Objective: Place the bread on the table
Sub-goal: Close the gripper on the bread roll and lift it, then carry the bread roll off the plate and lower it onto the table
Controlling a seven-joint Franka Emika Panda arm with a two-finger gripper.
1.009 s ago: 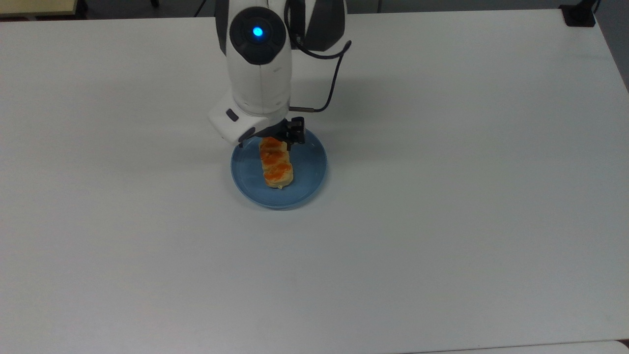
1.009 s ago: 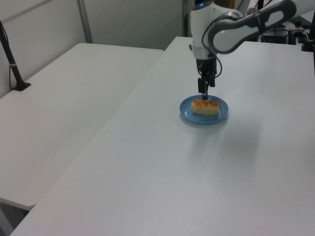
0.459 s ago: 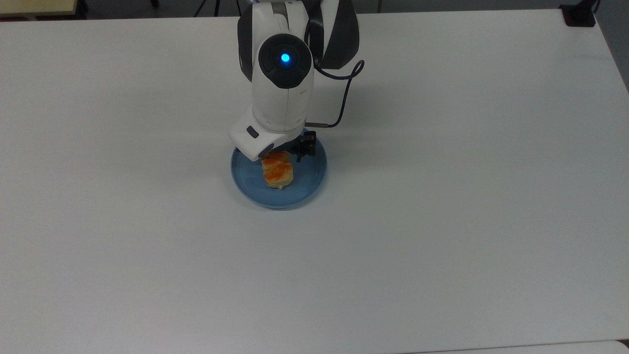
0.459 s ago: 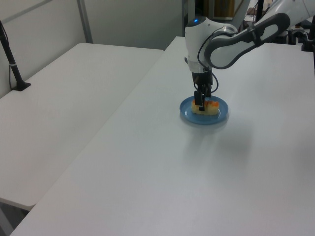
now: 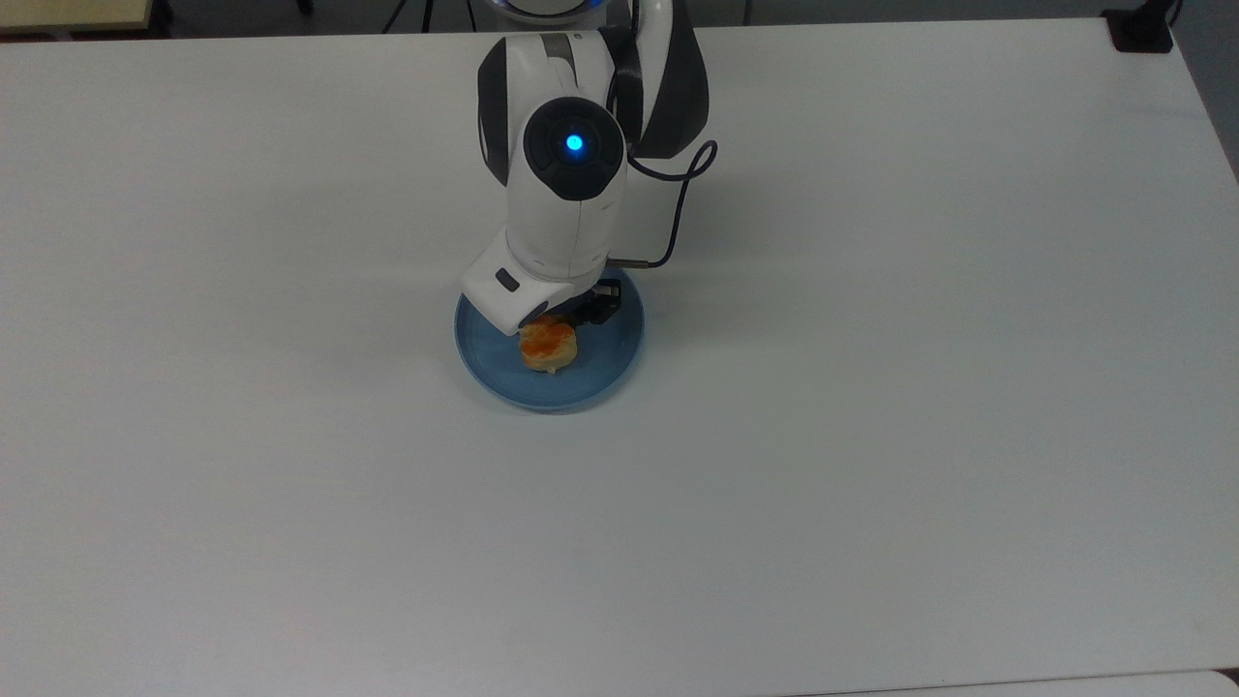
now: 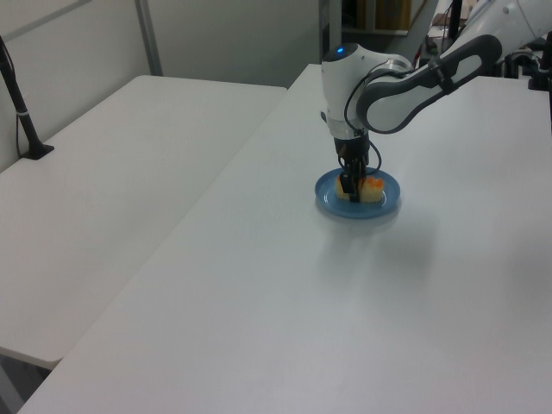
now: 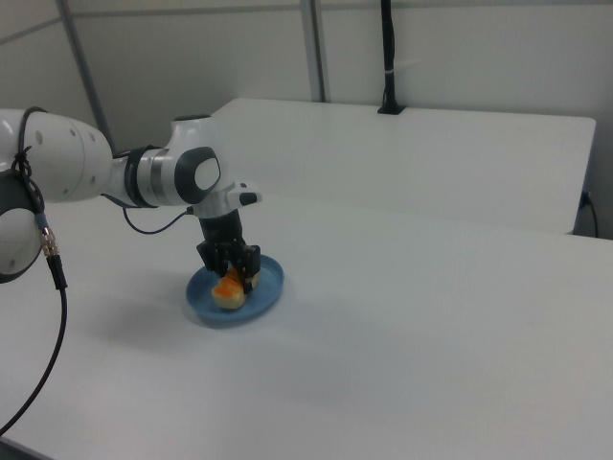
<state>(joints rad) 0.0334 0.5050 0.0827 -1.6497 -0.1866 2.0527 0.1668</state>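
Note:
The bread [image 5: 550,347] lies on a round blue plate [image 5: 607,360] in the middle of the white table [image 5: 871,455]. My gripper [image 5: 559,319] is down over the bread's middle, open, with a finger on each side of the bun. The arm's white hand hides most of the bread in the top view, so just its near end with one orange patch shows. In the left view the gripper [image 6: 349,186] reaches into the plate [image 6: 329,201] at the bread [image 6: 371,189]. In the right view its dark fingers [image 7: 251,268] straddle the bread [image 7: 228,291] on the plate [image 7: 271,284].
A second white table [image 6: 112,172] adjoins on the left view's left, with a black post [image 6: 21,112] clamped at its edge. A black cable [image 5: 678,208] loops off the wrist. A black clamp [image 5: 1140,29] sits at the table's far right corner in the top view.
My arm has moved toward the top view's bottom and come down, so the gripper went from the bread's far tip to straddling its body. The bread and plate have not moved.

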